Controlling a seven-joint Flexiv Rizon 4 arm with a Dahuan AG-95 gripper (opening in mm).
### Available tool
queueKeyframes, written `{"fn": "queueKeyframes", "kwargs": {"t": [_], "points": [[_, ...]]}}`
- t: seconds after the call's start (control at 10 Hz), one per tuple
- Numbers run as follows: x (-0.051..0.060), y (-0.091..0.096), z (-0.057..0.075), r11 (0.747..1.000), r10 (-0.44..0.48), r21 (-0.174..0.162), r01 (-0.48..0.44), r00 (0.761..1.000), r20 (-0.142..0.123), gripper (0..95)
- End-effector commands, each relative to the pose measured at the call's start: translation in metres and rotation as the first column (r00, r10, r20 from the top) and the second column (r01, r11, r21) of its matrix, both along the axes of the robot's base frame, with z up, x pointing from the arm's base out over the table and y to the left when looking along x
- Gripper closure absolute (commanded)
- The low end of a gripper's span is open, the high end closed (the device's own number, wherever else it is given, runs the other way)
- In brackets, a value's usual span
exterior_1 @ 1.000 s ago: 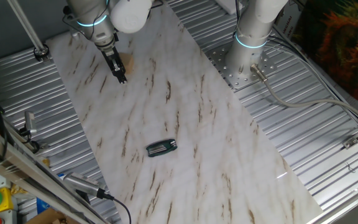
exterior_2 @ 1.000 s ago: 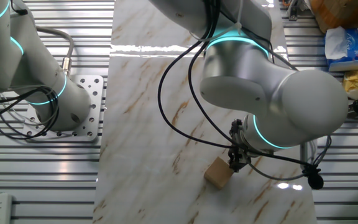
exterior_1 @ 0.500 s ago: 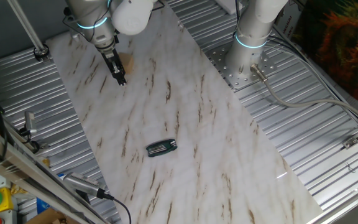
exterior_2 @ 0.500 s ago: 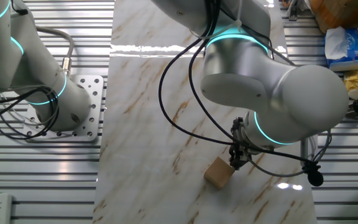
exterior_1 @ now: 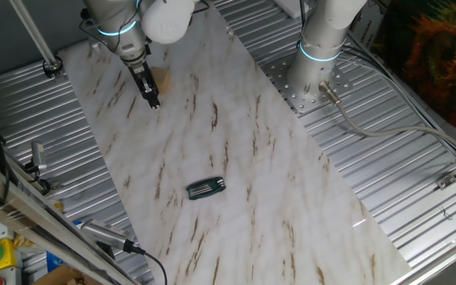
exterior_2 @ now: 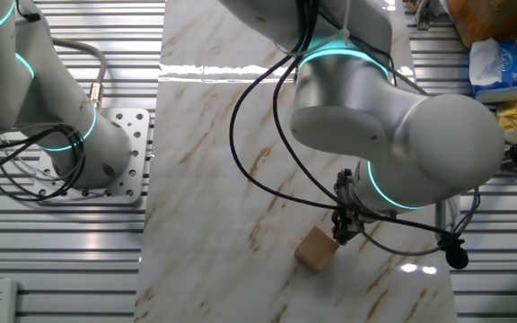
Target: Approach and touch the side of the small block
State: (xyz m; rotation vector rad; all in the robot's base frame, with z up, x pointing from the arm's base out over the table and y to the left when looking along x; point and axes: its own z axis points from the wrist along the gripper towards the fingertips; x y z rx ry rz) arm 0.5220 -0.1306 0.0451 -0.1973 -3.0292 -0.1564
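Observation:
The small block (exterior_2: 315, 248) is a plain tan wooden cube on the marble board (exterior_2: 214, 135), near its front end. In one fixed view it shows as a tan patch (exterior_1: 164, 79) just right of the fingers, partly hidden by them. My gripper (exterior_2: 339, 236) points down with its dark fingers wide open and nothing between them. Its tip stands at the block's right side, touching it or within a hair of it. The tip also shows in one fixed view (exterior_1: 154, 100), low on the board (exterior_1: 236, 158).
A dark ribbed oblong object (exterior_1: 205, 188) lies mid-board, far from the block. A second arm's base (exterior_1: 315, 71) stands on a bolted plate (exterior_2: 119, 148) beside the board. Ribbed metal tabletop (exterior_1: 402, 182) surrounds it. Cables (exterior_2: 267, 152) hang from my arm above the block.
My gripper has shifted very slightly beside the block over the last second, then held still. The block has not moved.

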Motion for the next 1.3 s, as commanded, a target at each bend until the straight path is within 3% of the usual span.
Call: {"fn": "queueKeyframes", "kwargs": {"t": [0.1,0.3,0.4,0.5,0.7,0.8,0.9,1.3], "points": [[0.015,0.007,0.014,1.0,-0.002,0.001,0.002,1.0,-0.014,19.0],[0.03,0.026,0.036,1.0,-0.02,-0.002,0.02,1.0,-0.024,19.0],[0.033,0.03,0.039,1.0,-0.024,-0.002,0.024,0.999,-0.024,19.0],[0.042,0.044,0.054,0.999,-0.04,-0.002,0.04,0.999,-0.034,19.0],[0.05,0.059,0.067,0.999,-0.028,-0.026,0.027,0.998,-0.05,57.0],[0.053,0.064,0.071,0.999,-0.013,-0.039,0.011,0.999,-0.053,57.0],[0.055,0.069,0.074,0.999,0.005,-0.052,-0.007,0.999,-0.053,76.0],[0.061,0.091,0.092,0.997,0.047,-0.065,-0.05,0.998,-0.049,76.0]]}}
